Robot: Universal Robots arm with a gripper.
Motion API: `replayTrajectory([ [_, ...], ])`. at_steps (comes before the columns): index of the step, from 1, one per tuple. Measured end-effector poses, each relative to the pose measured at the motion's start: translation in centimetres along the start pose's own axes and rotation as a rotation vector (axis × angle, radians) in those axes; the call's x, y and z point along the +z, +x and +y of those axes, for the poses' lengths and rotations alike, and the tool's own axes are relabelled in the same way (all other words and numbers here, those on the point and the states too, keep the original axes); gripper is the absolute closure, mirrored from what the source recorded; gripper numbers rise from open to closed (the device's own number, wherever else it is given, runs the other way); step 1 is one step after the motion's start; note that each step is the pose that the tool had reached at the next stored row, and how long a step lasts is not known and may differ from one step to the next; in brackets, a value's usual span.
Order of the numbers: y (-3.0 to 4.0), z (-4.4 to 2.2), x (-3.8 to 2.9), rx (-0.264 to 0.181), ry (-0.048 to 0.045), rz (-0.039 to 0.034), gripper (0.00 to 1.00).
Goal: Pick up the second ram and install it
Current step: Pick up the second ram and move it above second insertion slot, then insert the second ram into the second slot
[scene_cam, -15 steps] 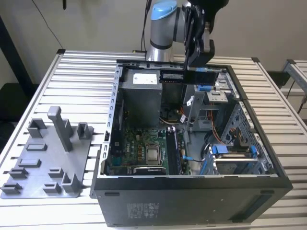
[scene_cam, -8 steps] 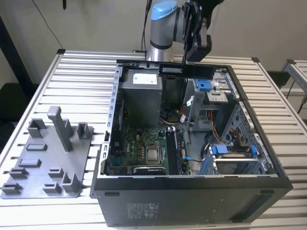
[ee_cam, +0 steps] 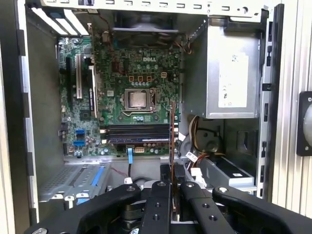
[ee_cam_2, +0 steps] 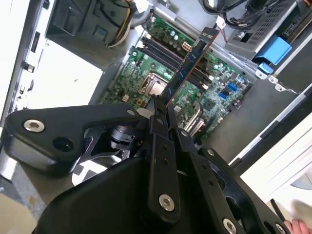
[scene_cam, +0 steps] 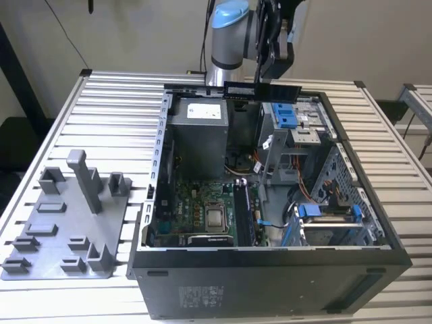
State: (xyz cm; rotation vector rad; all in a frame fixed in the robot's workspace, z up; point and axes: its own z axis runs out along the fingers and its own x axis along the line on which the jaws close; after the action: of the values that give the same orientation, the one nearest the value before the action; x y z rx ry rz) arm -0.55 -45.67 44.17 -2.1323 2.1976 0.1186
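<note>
My gripper [scene_cam: 273,67] hangs above the back edge of the open computer case [scene_cam: 270,270], shut on the second ram [scene_cam: 262,90], which shows as a thin dark strip lying level just under the fingers. In the second wrist view the second ram [ee_cam_2: 189,64] is a long dark board sticking out from the gripper [ee_cam_2: 161,109] over the green motherboard [ee_cam_2: 204,83]. Edge-on in the first wrist view, the second ram [ee_cam: 172,131] is a slim line rising from the gripper [ee_cam: 171,183], well above the memory slots [ee_cam: 136,132] beside the processor socket [ee_cam: 139,99].
Inside the case stand a grey power supply [scene_cam: 196,135] and a drive cage with blue clips [scene_cam: 287,115]. A grey fixture plate with upright holders [scene_cam: 67,229] lies on the slatted table at the exterior view's left. A person's fingertip [ee_cam_2: 295,226] shows at one corner.
</note>
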Motion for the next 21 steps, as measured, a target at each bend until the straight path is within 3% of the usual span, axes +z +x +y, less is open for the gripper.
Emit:
replayTrajectory([
  [6, -1.04, -0.23, 0.12, -0.005, -0.0005, 0.0, 0.86],
  [11, -1.18, -0.36, 0.16, -0.029, -0.0031, 0.0001, 0.86],
  [21, -1.24, -0.36, 0.17, -0.03, -0.0033, 0.0, 0.86],
])
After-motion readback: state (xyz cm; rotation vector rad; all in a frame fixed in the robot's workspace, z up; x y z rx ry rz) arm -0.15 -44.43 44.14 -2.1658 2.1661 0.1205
